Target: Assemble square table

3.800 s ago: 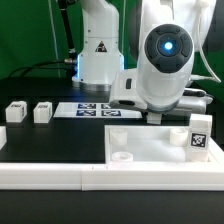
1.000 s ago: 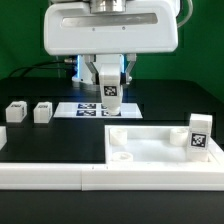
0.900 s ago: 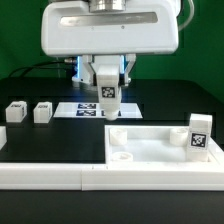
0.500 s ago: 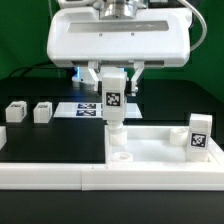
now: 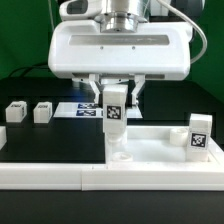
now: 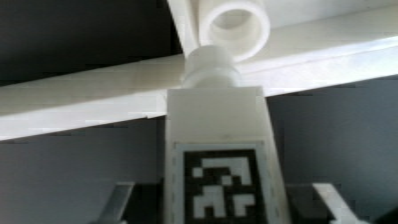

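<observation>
Over the last second the arm has come lower, and the table leg (image 5: 115, 108) has dropped from above the marker board (image 5: 84, 108) to hang upright over the square tabletop slab (image 5: 160, 150). The pincer (image 5: 116, 98) pinches that leg by its upper part, one finger on each side and the tag facing out.

The slab lies flat against the L-shaped border wall (image 5: 50, 176), toward the surface's front corner on the exterior view's right. You are in the insertion step for this leg. Its narrow tip points at a round corner socket (image 5: 120, 156) on the slab's edge toward the exterior view's left. In the wrist view the tip sits just beside the socket ring (image 6: 235, 24), and I cannot tell whether it touches yet.

Next, centre the tip on the hole, keep the leg plumb, then lower and twist it home. A second leg (image 5: 200, 135) stands at the slab's right front corner, and two spare legs (image 5: 28, 112) wait near the surface's opposite edge.
</observation>
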`<state>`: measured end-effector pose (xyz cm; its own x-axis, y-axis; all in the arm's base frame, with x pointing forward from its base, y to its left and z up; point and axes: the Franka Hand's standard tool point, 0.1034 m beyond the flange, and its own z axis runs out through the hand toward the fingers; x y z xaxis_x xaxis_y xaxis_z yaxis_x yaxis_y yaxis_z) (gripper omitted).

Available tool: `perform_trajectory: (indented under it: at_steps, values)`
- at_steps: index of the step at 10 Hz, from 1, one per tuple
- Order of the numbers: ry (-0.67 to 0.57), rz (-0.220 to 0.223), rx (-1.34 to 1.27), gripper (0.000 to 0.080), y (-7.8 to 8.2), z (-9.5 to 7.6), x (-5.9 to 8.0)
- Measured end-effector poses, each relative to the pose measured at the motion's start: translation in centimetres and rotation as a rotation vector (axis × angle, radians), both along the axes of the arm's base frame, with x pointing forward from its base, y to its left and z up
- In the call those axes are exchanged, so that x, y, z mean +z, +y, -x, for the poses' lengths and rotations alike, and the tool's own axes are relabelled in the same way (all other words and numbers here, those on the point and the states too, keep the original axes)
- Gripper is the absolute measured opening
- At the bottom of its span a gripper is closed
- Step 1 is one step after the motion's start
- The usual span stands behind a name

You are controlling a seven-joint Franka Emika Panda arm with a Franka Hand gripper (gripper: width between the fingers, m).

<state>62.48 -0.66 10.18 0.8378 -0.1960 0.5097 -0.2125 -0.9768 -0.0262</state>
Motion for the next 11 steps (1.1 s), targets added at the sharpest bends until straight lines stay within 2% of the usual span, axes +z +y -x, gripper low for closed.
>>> perform_trajectory:
  at_steps: [3, 5, 8, 11]
  values:
    - [-0.007, -0.007, 0.008, 0.0290, 1.8, -0.8, -0.6]
    - [0.004, -0.005, 0.011, 0.0290, 1.9, -0.4, -1.2]
    - [0.003, -0.003, 0.015, 0.0290, 1.9, -0.4, -1.0]
    - [0.014, 0.006, 0.016, 0.0290, 1.2, 0.3, -1.5]
